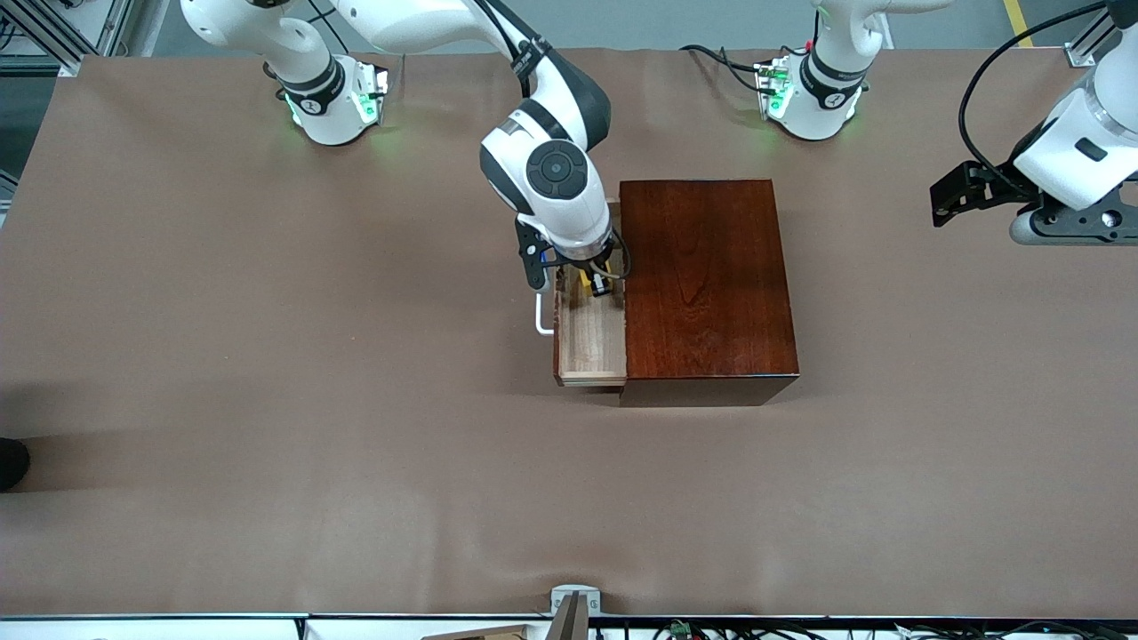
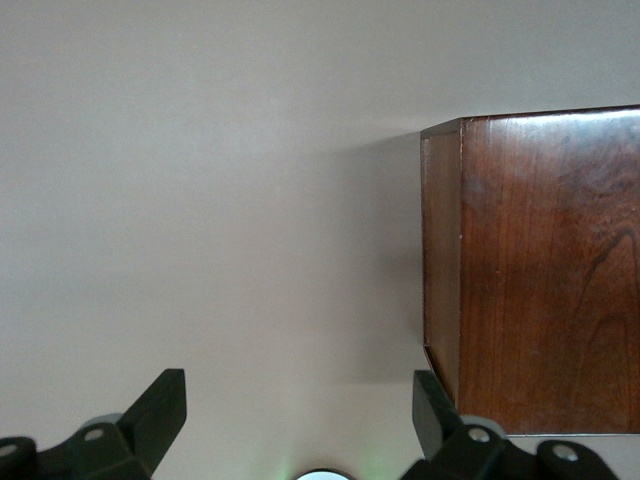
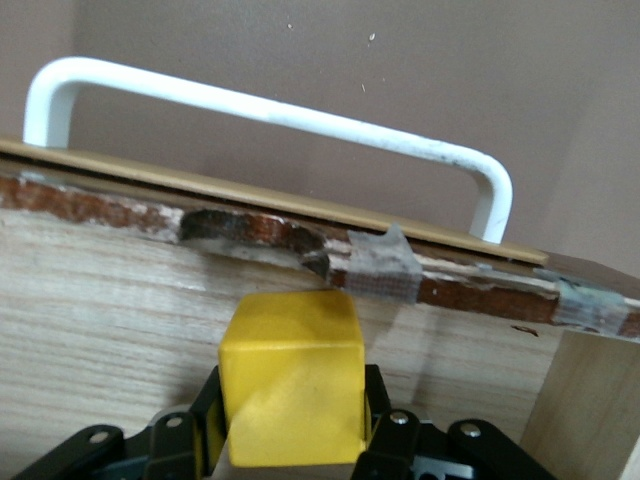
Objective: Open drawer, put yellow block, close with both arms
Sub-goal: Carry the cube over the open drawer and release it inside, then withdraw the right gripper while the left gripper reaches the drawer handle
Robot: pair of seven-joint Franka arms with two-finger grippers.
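Observation:
The drawer (image 1: 589, 342) is pulled out of the dark reddish-brown box (image 1: 707, 289) toward the right arm's end of the table; its white handle (image 1: 540, 320) shows beside it. My right gripper (image 1: 594, 283) is inside the open drawer, opening around the yellow block (image 3: 291, 375), which is mostly hidden by the wrist in the front view. The right wrist view shows the block between the fingers just above the drawer's pale floor (image 3: 100, 320), near the handle (image 3: 270, 115). My left gripper (image 1: 956, 196) is open and empty, held above the table at the left arm's end; its view shows the box's corner (image 2: 540, 270).
The brown table cover (image 1: 267, 400) surrounds the box on all sides. The arms' green-lit bases (image 1: 338, 102) stand along the table edge farthest from the front camera. A small metal bracket (image 1: 573, 600) sits at the edge nearest that camera.

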